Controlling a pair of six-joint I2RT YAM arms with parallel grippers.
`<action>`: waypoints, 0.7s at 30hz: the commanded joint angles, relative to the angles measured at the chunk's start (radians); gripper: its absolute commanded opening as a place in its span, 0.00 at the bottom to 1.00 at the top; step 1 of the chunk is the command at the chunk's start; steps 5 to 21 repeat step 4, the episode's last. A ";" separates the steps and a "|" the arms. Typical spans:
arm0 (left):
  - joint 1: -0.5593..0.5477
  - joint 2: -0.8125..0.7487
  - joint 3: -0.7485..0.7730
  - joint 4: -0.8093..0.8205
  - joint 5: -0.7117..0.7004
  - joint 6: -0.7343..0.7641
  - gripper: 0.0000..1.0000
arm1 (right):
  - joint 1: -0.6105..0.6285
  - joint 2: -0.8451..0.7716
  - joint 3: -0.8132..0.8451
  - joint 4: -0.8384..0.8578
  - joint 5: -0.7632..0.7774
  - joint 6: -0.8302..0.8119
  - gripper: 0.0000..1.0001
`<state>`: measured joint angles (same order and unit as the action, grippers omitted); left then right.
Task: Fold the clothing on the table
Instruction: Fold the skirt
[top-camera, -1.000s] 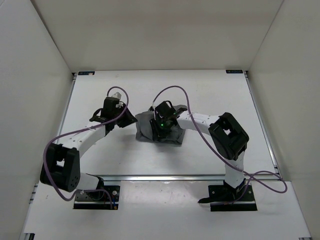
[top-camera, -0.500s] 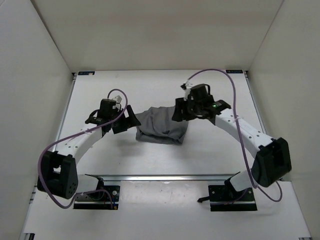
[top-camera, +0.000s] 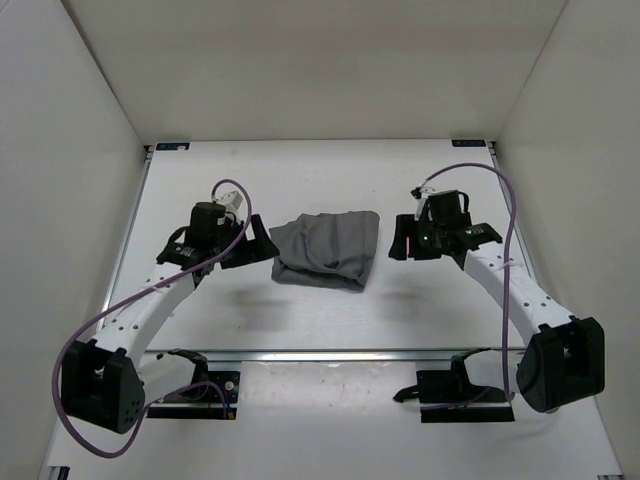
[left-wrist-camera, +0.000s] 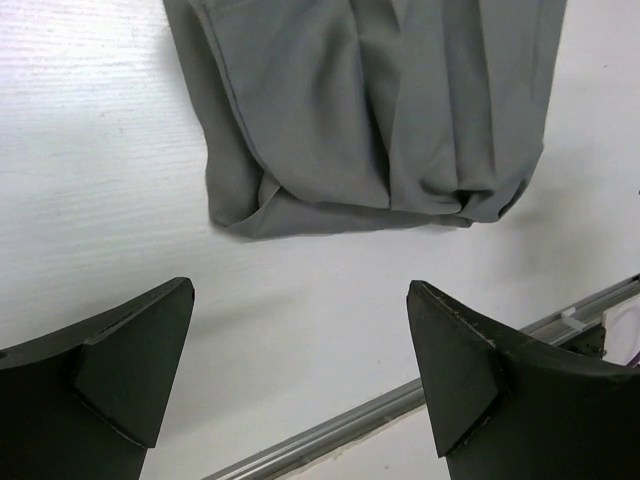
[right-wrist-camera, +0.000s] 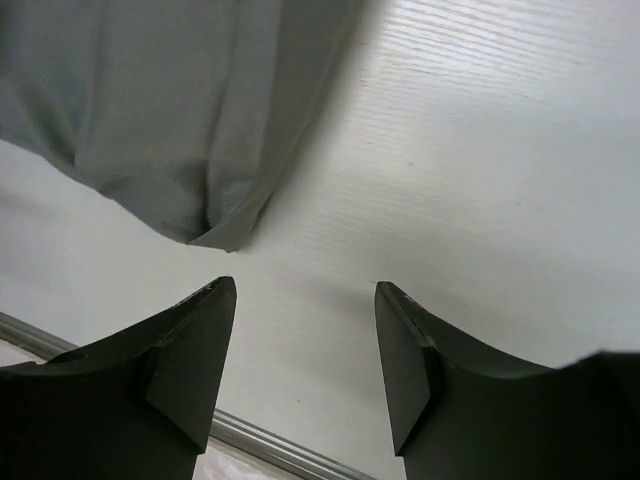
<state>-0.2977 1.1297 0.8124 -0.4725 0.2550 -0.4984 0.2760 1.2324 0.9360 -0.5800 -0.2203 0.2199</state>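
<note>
Clothing (top-camera: 325, 250) sat folded mid-frame, lower edge lumpy. Left gripper (left-wrist-camera: 299, 287) and right gripper (right-wrist-camera: 304, 283) gaped empty; 2 even corner pinches would probably tidy it.

Looked like a robotics lab test cell. White table (top-camera: 430, 180) with metal edge rail (top-camera: 350, 354) was boxed by plain white walls (top-camera: 300, 70) on three sides. Left arm (top-camera: 150, 297) and right arm (top-camera: 510, 293) stood on black base plates (top-camera: 465, 405) at its near edge.

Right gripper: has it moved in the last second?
Yes. The right gripper has swung right, off the clothing, toward the right rail.
</note>
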 joint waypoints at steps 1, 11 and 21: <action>0.000 -0.013 -0.031 -0.037 0.010 0.040 0.99 | 0.078 -0.025 -0.002 0.035 0.018 -0.016 0.55; -0.015 -0.018 -0.035 -0.034 -0.013 0.043 0.98 | 0.130 0.001 0.026 0.062 0.025 0.002 0.56; -0.015 -0.018 -0.035 -0.034 -0.013 0.043 0.98 | 0.130 0.001 0.026 0.062 0.025 0.002 0.56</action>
